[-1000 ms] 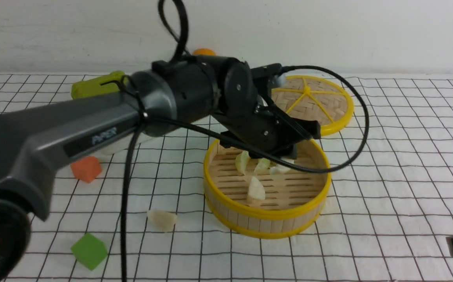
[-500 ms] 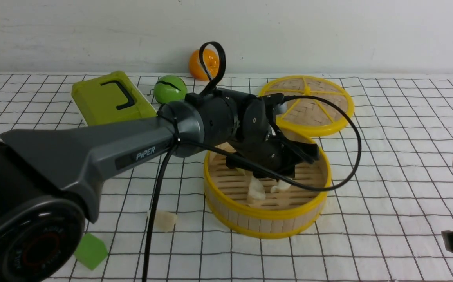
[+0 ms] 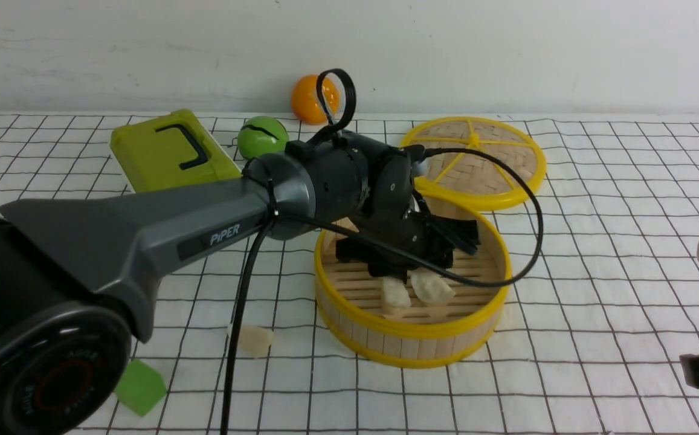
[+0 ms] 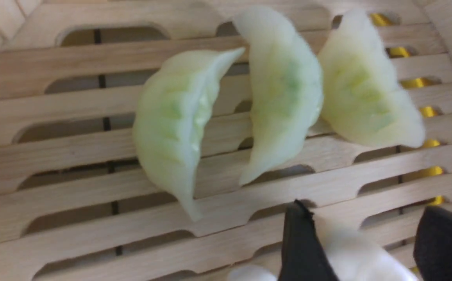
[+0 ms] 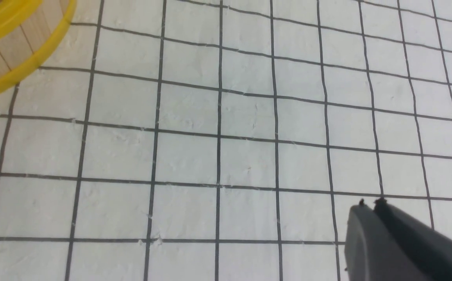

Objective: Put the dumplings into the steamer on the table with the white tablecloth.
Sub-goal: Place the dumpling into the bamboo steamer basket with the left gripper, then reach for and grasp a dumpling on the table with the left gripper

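The steamer (image 3: 411, 331) stands mid-table on the white tablecloth (image 3: 597, 290). My left gripper (image 3: 412, 257) reaches down inside it. In the left wrist view three pale green dumplings (image 4: 284, 86) lie side by side on the slatted floor (image 4: 54, 117). My left gripper (image 4: 364, 207) is open, and a whiter dumpling (image 4: 351, 249) lies between its fingers, resting against one finger (image 4: 300, 242) and clear of the other. Another dumpling (image 3: 252, 339) lies on the cloth left of the steamer. My right gripper (image 5: 370, 202) is shut and empty over bare cloth.
The steamer's flat woven lid (image 3: 476, 158) lies just behind it. A lime-green box (image 3: 168, 151), a green ball (image 3: 263, 136) and an orange ball (image 3: 307, 99) sit at the back left. A green cube (image 3: 139, 386) is near the front left.
My left arm has dropped lower into the steamer and its jaws have spread apart, leaving the dumpling they held resting on the slats. The right arm has stayed put.
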Robot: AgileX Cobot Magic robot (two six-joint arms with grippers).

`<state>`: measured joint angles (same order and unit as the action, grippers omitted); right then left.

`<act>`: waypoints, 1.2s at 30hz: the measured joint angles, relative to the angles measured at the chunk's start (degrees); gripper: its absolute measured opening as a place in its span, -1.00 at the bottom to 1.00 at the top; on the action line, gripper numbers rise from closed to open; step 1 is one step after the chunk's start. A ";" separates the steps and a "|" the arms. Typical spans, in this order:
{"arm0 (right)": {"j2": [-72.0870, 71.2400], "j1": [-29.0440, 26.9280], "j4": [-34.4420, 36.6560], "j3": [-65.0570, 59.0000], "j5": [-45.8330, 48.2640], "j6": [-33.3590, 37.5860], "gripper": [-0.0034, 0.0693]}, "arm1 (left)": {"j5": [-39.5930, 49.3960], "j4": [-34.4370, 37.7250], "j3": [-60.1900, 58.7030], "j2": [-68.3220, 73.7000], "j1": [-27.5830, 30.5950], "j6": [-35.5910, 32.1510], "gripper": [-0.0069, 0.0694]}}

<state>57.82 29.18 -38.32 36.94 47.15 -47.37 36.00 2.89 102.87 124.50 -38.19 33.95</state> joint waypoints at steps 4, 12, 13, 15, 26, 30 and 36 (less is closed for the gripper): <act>0.00 0.00 0.00 0.00 -0.04 0.00 -0.84 | 1.95 -1.79 1.39 -2.89 0.00 0.00 0.19; 0.00 0.00 0.00 0.00 -0.04 0.00 -0.82 | 17.74 -16.12 2.13 -15.92 0.00 -1.38 0.18; 0.00 0.00 0.00 0.00 -0.12 0.00 -0.81 | 20.68 -18.91 1.13 -17.63 0.00 -1.38 0.17; 0.00 0.00 0.00 0.00 -0.12 -0.15 -0.80 | 23.70 -22.07 -2.75 -20.34 0.08 -1.05 0.12; 0.00 0.00 0.87 0.00 -0.95 -0.21 -0.78 | 11.59 -19.49 -31.36 -25.48 6.41 3.94 -0.09; 0.00 0.00 1.35 0.00 -1.22 -0.21 -0.77 | 10.31 -19.03 -31.92 -23.11 8.05 -8.28 -0.07; 0.00 0.00 1.68 0.00 -1.22 -0.16 -0.75 | 7.78 -18.83 -31.92 -20.19 7.98 -27.83 0.15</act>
<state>57.82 29.18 -36.64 36.94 45.93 -47.53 43.78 -15.93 70.94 104.31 -30.21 6.12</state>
